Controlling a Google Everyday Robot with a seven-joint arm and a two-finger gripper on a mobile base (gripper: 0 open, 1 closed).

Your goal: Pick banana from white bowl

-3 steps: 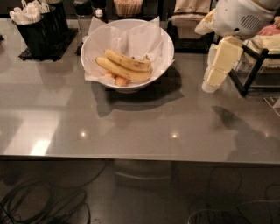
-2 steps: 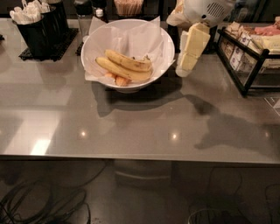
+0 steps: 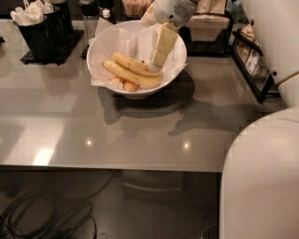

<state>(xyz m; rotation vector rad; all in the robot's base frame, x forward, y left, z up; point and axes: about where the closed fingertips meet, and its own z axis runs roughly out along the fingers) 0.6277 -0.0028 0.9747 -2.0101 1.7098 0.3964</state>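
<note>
My end effector (image 3: 157,63) hangs at the top centre of the view, over the far part of the worktop (image 3: 140,135). It slants down and leftward from the rounded white wrist (image 3: 175,9). A broad white arm (image 3: 264,177) section fills the near right corner.

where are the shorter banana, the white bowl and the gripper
banana (image 3: 132,64), camera view, middle of the shorter, upper fruit.
white bowl (image 3: 154,90), camera view, front outer wall.
gripper (image 3: 156,63), camera view, its tip, inside the bowl by the banana's right end.
</note>
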